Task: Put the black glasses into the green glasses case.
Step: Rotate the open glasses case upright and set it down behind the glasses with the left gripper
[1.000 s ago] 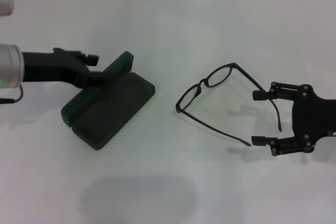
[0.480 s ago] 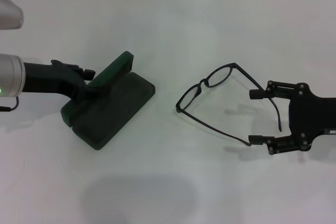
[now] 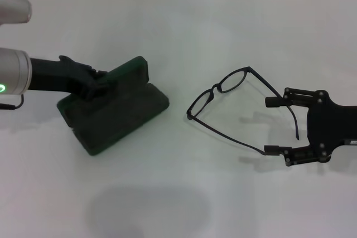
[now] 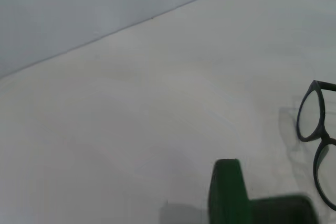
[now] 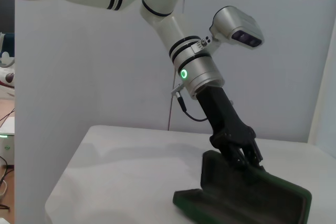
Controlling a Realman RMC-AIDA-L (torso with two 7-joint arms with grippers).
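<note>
Green glasses case point(image 3: 114, 111): dark, hinged, lid tilted partly up, gripped at lid by left gripper point(image 3: 96, 85). Black glasses point(image 3: 237, 106): temples unfolded, tips lying between open right gripper point(image 3: 271, 126) fingers.

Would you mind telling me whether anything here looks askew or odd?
Only the green glasses case: the left gripper holds its lid half-raised. The black glasses lie unfolded outside it.

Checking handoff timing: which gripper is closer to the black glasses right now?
Right. The right gripper is open, its fingertips at the temple-arm ends of the black glasses. The left gripper is well away across the table, at the green glasses case.
</note>
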